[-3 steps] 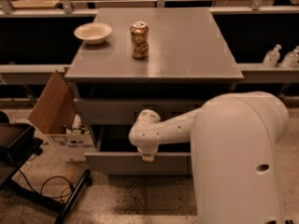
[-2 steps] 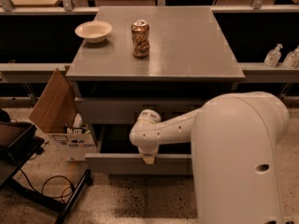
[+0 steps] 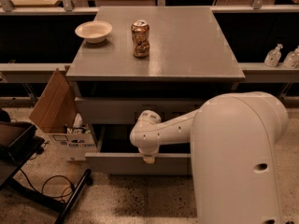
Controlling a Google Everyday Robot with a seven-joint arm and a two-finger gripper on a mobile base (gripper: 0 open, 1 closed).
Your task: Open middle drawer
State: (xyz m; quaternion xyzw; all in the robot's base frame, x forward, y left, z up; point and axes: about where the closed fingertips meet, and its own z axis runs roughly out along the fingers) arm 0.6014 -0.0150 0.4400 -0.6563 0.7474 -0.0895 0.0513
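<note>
The grey cabinet [image 3: 154,45] has a top drawer front [image 3: 107,110] that sits flush. Below it the middle drawer [image 3: 117,163] stands pulled out toward me, its wide flat front panel well forward of the cabinet and its dark inside showing behind. My gripper [image 3: 149,159] points down from the white wrist [image 3: 145,136] and sits at the top edge of that front panel, near its middle. My white arm and shoulder [image 3: 238,157] hide the drawer's right end. The bottom drawer is hidden.
A white bowl [image 3: 93,31] and a dented can [image 3: 140,38] stand on the cabinet top. An open cardboard box [image 3: 58,115] sits on the floor at the left, with a black stand [image 3: 18,157] and cables. Bottles [image 3: 273,56] stand on the right shelf.
</note>
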